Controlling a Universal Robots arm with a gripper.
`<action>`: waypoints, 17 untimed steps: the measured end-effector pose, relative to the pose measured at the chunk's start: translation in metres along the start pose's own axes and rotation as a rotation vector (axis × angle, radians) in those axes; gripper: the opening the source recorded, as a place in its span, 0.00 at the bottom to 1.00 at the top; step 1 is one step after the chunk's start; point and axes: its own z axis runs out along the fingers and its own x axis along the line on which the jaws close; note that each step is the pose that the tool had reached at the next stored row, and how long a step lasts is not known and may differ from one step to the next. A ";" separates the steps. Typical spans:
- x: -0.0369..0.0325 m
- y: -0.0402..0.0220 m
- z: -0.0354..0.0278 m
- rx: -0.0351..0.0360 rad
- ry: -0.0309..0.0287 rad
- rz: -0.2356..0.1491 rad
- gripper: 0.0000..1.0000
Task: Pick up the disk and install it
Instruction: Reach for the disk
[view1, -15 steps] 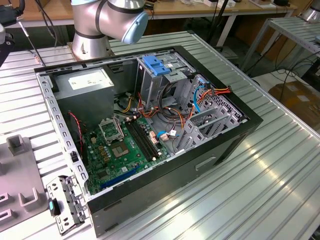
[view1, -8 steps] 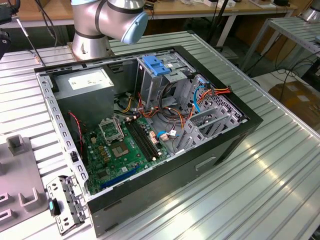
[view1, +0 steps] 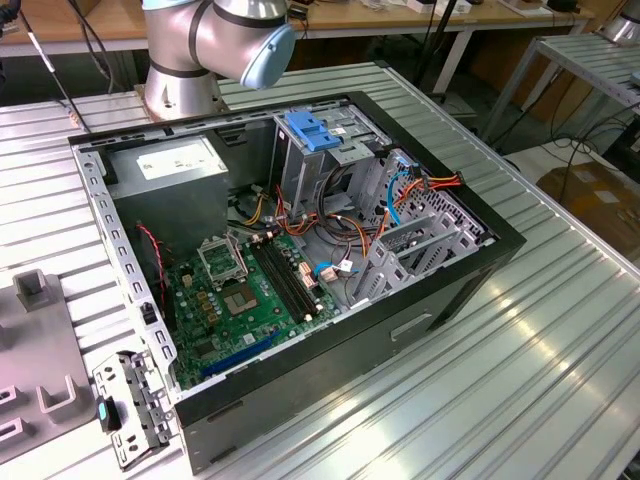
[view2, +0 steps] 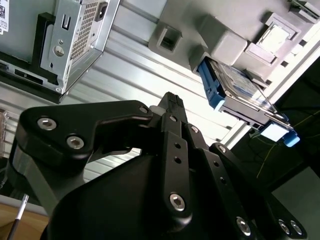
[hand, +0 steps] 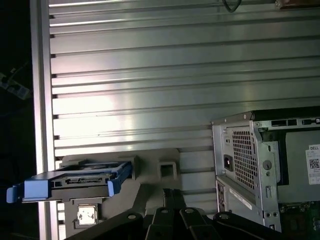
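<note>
Disk (view2: 240, 90) lies free on the grey stand (view1: 45, 400), 8 o'clock of the case (view1: 300, 250) in the exterior view; I judge it stiff, dense and shock-sensitive, so grip its 2 blue rails (view2: 212, 90); my jaws' spread: shut, holding nothing.

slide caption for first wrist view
Silver-grey metal disk with blue rails resting on a grey fixture, beside the metal computer case.

Bare ribbed table (hand: 150, 75) lies open between the disk (hand: 70, 181) on its grey holder (hand: 160, 170) and the computer case (hand: 250, 160). Inside the case, cables (view1: 400, 195) and the tall cage (view1: 295, 175) crowd my way.
</note>
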 end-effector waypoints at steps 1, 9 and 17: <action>0.0013 0.0002 0.0000 0.0000 0.0000 0.000 0.11; 0.0086 0.0010 0.0001 0.0000 0.0000 0.000 0.11; 0.0089 0.0010 0.0000 0.0000 0.0000 0.000 0.11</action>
